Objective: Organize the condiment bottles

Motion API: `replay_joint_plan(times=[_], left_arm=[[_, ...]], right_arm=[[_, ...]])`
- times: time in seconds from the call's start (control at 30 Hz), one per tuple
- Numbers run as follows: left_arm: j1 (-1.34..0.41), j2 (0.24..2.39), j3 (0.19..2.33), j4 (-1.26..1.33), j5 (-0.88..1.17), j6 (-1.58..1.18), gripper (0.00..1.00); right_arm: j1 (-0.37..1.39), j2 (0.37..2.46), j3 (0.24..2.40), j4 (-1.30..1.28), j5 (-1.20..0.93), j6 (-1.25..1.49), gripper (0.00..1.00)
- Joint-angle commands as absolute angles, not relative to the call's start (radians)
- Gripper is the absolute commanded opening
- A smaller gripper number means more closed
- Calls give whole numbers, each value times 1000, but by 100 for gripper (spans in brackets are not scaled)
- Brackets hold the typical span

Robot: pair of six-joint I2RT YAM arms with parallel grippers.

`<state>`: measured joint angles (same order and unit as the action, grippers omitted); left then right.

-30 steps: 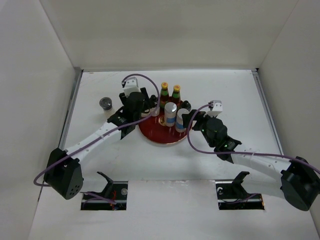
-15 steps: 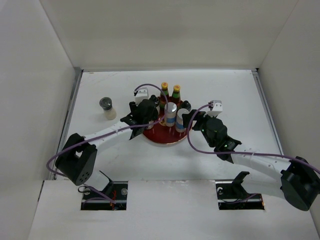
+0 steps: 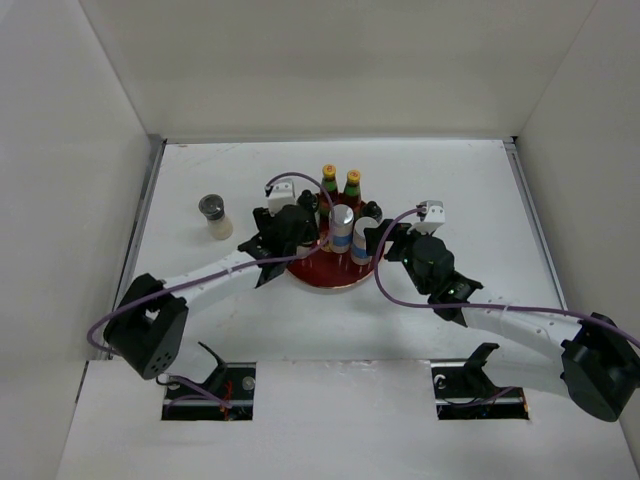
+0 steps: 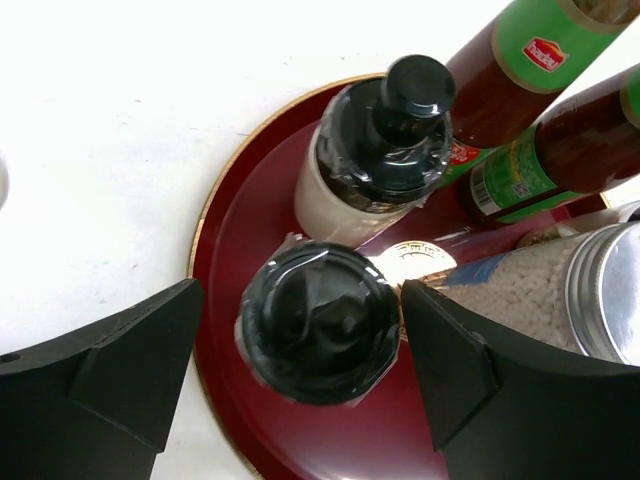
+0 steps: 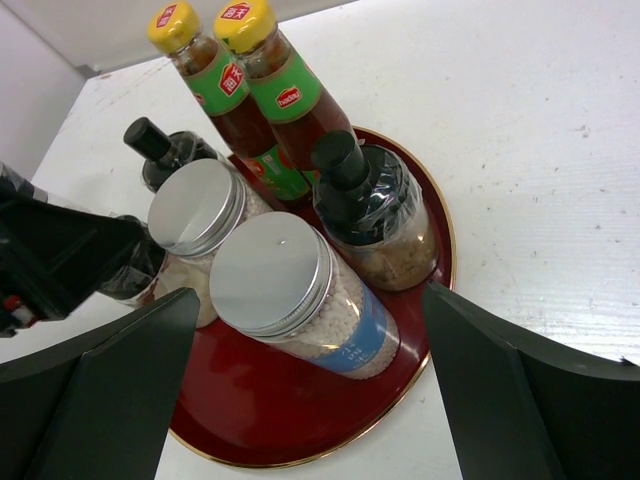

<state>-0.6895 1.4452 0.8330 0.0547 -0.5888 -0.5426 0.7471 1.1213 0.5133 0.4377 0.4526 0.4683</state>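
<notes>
Black-lidded jar [image 4: 318,335] between parted left claw [image 4: 300,302] tips

Your condiment bottles [image 3: 343,228] stand upright on the red tray [image 4: 222,250]: yellow-capped sauce bottles [image 3: 340,185] at 12 o'clock, silver-lidded shakers [image 5: 268,275] central, black-lidded jars [image 4: 318,320] at 3 and 9. A grey-lidded jar [image 3: 213,215] stands alone, well off at 9 o'clock.

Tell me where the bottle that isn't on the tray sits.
Top view: the dark-lidded bottle stands alone on the white table, left of the red tray and clear of it.
</notes>
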Motion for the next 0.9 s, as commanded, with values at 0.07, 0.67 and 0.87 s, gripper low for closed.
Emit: replay_joint_plan(times=[0.07, 0.67, 0.87], left_arm=[[-682, 1270, 755, 109, -664, -561, 81], [-308, 1229, 815, 0, -646, -583, 85], [-232, 1314, 863, 2, -636, -598, 85]], right_arm=[[740, 1123, 535, 477, 459, 471, 100], [742, 1114, 528, 486, 474, 471, 100], [743, 1129, 537, 483, 463, 468, 100]])
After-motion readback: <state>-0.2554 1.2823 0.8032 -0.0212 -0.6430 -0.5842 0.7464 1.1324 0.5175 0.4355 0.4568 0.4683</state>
